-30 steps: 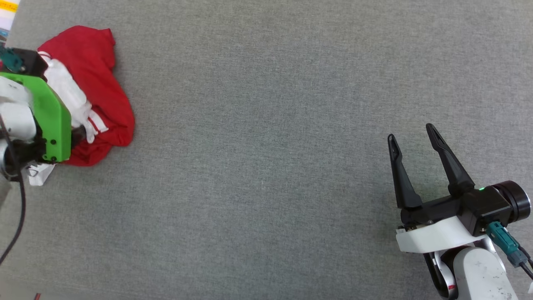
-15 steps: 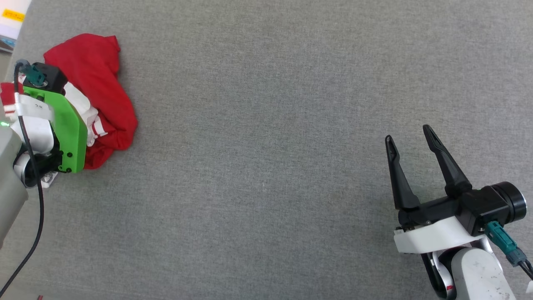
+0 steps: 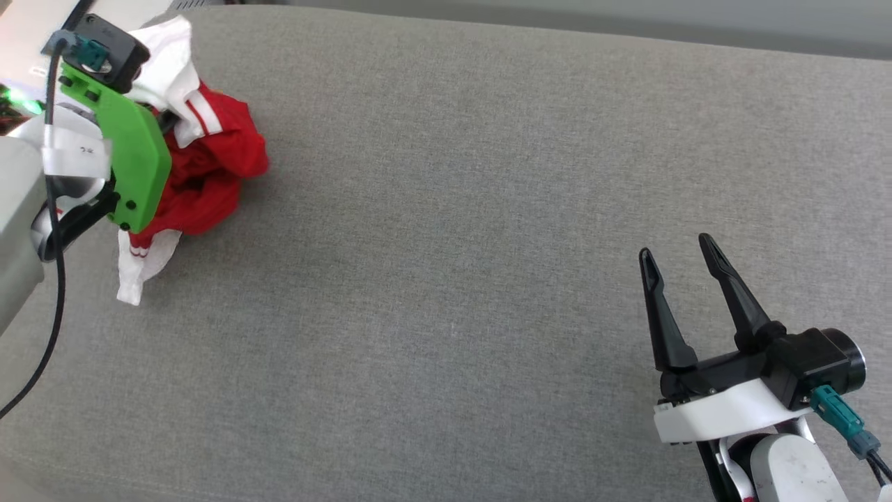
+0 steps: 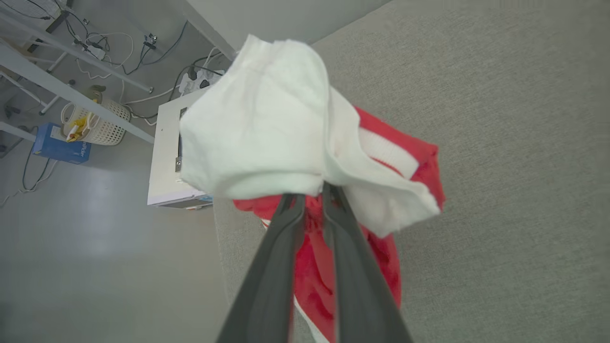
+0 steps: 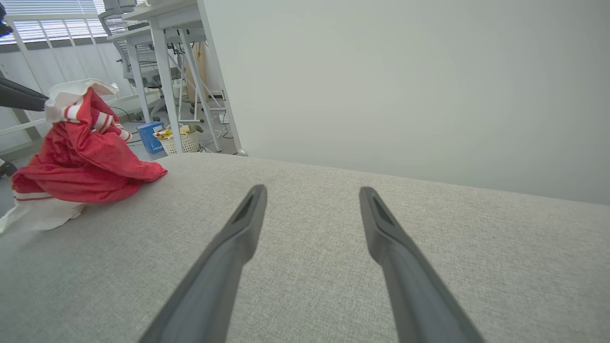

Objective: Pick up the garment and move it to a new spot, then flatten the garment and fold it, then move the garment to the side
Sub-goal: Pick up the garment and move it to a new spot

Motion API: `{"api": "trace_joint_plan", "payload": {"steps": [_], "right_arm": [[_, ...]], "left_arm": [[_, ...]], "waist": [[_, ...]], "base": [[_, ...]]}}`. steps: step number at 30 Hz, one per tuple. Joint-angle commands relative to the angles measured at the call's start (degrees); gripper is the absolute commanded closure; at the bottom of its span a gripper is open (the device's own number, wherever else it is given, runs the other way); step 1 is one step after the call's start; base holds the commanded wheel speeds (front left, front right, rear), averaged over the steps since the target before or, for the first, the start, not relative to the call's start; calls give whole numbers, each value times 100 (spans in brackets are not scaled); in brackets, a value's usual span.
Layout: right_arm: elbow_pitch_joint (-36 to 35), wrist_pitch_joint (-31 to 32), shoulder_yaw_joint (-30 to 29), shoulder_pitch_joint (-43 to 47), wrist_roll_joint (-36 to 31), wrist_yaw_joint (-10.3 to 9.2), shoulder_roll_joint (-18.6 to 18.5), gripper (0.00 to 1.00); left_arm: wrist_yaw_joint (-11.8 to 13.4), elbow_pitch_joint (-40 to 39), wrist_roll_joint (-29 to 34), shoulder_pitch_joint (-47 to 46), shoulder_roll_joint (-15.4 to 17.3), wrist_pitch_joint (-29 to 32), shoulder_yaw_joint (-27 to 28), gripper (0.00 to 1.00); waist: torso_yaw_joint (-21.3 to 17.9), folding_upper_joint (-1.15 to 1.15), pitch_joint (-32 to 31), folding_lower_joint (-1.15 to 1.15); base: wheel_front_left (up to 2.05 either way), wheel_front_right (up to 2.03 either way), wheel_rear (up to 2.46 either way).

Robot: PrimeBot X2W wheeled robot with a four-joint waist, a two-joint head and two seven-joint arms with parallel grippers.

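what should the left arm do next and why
Probably carry the garment toward the middle of the surface. The left gripper is shut on its white sleeve, and the bunched cloth hangs by the surface's left edge, low end touching it; flattening needs more room.

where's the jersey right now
Head view, far left: the red jersey hangs bunched from the left gripper, jaws shut on its white sleeve, over the grey surface.

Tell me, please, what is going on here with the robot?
The left gripper, jaws shut on a white sleeve, holds the bunched red jersey T-shirt up at the far left of the grey fabric surface, its lower folds resting there. The right gripper hovers open over bare fabric at the right, touching nothing.
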Motion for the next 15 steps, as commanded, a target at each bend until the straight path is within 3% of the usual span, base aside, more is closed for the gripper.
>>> {"api": "trace_joint_plan", "payload": {"steps": [1,7,15], "right_arm": [[4,-27,-8,97,79,-5,-7,0],[-12,-27,-14,150,248,-5,-6,0],[-53,-27,-76,133,421,-5,-5,0]], "left_arm": [[-13,-118,75,-168,-51,-74,-89,100],[-13,-511,316,-424,-373,-237,-381,100],[-13,-767,642,-535,-1230,-380,-598,100]], "waist": [[-146,0,-131,0],[-528,0,-206,0],[-1110,0,-143,0]], "base": [[0,0,0],[0,0,0],[0,0,0]]}}
